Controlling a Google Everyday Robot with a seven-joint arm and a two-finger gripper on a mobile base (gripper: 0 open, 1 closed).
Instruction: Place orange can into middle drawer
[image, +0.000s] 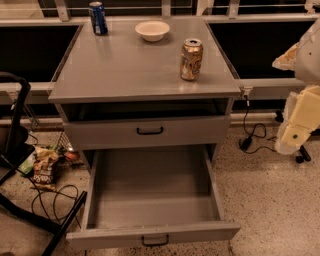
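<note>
The orange can (191, 59) stands upright on the right side of the grey cabinet top (125, 70), near its front edge. The middle drawer (152, 212) is pulled wide open below and is empty, with its black handle on the front panel. The upper handled drawer (150, 131) is shut. My arm hangs at the right edge of the view, beside the cabinet and apart from it. The gripper (294, 134) is at its lower end, higher than the upper drawer and well to the right of the can.
A dark blue can (98, 18) and a white bowl (152, 30) stand at the back of the cabinet top. A black stand (15, 150), a snack bag (44, 172) and cables lie on the floor at the left. A black cord (252, 132) trails at the right.
</note>
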